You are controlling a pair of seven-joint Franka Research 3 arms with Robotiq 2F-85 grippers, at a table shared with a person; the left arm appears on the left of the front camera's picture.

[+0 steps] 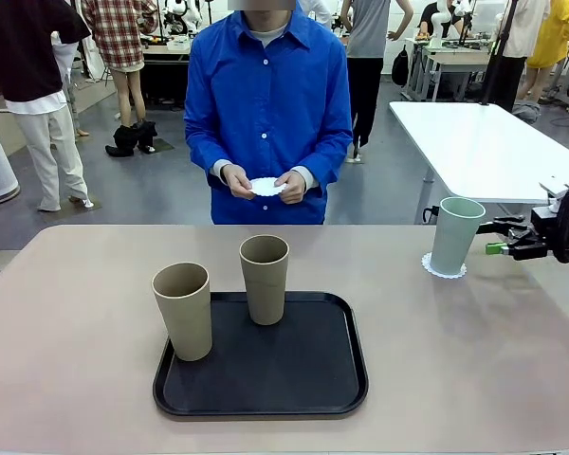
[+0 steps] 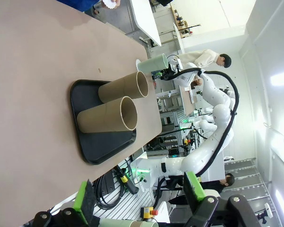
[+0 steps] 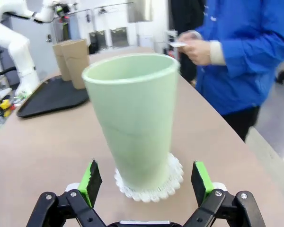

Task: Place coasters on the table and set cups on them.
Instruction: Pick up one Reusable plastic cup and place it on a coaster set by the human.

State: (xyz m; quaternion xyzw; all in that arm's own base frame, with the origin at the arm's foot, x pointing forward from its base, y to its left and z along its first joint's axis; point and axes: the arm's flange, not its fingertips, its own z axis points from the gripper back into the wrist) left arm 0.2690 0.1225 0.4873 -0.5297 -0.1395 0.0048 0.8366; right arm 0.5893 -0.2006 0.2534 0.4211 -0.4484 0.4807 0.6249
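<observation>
The green cup (image 1: 455,232) stands upright on a lacy white coaster (image 1: 429,263) at the right side of the bench (image 1: 76,313), and the lace shows around its foot, so I judge this cup as set. The right pincer (image 1: 498,237) is released, with its jaws wide. It is near the cup on the side toward the bench edge, and I see no touching between the pads and the cup wall. The step in hand seems to be leaving this cup clean. The pincer should go straight back along the line of its own fingers, with the jaws wide and at the same height, because the cup is tall and narrow at the base and a small push on the side could tip it or drag the coaster. Two brown cups (image 1: 183,310) (image 1: 265,279) wait upright on the black tray (image 1: 332,379) in the middle. The person at the far side holds another coaster (image 1: 266,187) in both hands, not yet laid down. The left pincer (image 2: 138,194) is also released and grasps nothing, well apart from the tray. For the next cup it is better to wait until the coaster lies flat and the hands are away, then grip the cup low and level.
</observation>
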